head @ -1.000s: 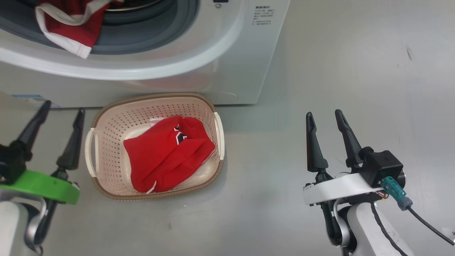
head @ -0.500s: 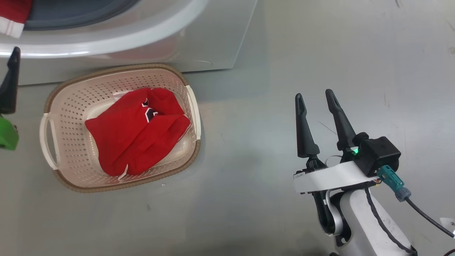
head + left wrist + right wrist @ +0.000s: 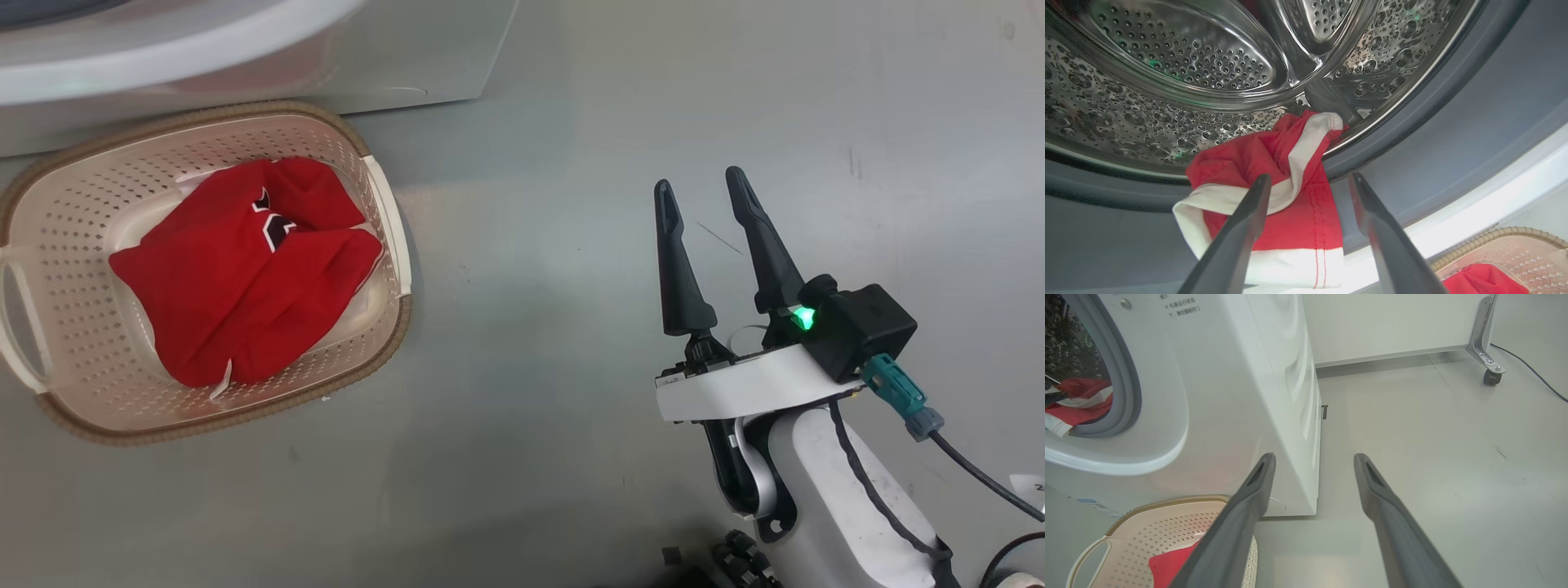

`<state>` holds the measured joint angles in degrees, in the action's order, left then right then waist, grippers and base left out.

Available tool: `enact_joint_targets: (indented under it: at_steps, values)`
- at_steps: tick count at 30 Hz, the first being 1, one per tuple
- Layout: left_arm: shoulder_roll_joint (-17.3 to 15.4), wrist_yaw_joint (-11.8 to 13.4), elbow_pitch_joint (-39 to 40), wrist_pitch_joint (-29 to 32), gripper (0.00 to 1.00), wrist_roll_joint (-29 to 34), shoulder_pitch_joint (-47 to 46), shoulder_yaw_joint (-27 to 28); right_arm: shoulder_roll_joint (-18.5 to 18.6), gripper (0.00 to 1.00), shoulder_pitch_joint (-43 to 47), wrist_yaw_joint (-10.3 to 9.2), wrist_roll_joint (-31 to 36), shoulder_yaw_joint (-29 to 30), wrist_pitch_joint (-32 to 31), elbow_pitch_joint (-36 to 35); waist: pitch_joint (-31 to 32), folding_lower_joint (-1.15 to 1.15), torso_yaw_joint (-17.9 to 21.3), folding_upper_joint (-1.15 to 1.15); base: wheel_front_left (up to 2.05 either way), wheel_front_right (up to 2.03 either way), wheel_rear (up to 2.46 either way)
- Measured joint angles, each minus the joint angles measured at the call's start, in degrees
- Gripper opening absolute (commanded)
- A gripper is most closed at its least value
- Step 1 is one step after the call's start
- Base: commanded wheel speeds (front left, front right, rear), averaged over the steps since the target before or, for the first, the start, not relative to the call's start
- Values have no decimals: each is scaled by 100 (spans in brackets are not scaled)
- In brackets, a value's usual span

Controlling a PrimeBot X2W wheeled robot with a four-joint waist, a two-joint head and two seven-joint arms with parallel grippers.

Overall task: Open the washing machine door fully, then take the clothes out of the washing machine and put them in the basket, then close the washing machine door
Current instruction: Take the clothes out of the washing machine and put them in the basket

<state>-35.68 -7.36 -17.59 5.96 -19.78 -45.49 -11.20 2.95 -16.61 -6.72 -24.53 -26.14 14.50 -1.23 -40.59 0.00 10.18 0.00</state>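
Note:
A red garment with white trim [image 3: 1241, 163] hangs over the grey gasket [image 3: 1453, 122] at the mouth of the washing machine's steel drum [image 3: 1188, 53]. My left gripper [image 3: 1310, 176] stands open just in front of it, one finger on either side, touching nothing. Another red garment [image 3: 237, 286] lies in the cream basket [image 3: 73, 204] on the floor before the washing machine [image 3: 408, 49]. My right gripper [image 3: 698, 180] hangs open and empty over bare floor, right of the basket. The right wrist view shows that gripper [image 3: 1314, 456] beside the machine's corner. The washing machine door is out of view.
Grey floor [image 3: 531, 367] spreads to the right of the machine and basket. A metal leg with a caster [image 3: 1490, 371] and a dark cable [image 3: 1535, 375] stand at the far wall. A cable [image 3: 971, 482] trails from my right wrist.
The head view has swung right, so basket and machine now sit further left and higher. My left gripper has passed out of that view's left edge. Both grippers stay open.

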Motion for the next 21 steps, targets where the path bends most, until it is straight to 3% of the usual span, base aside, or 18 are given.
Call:
enact_joint_targets:
  at_steps: [21]
  values:
    - [-151, 0, -1032, 513, 100, 733, -1308, -460, -1, 100, -182, -51, -54, -118, 0, -74, -456, 0, 310, 0, 0, 0, 0]
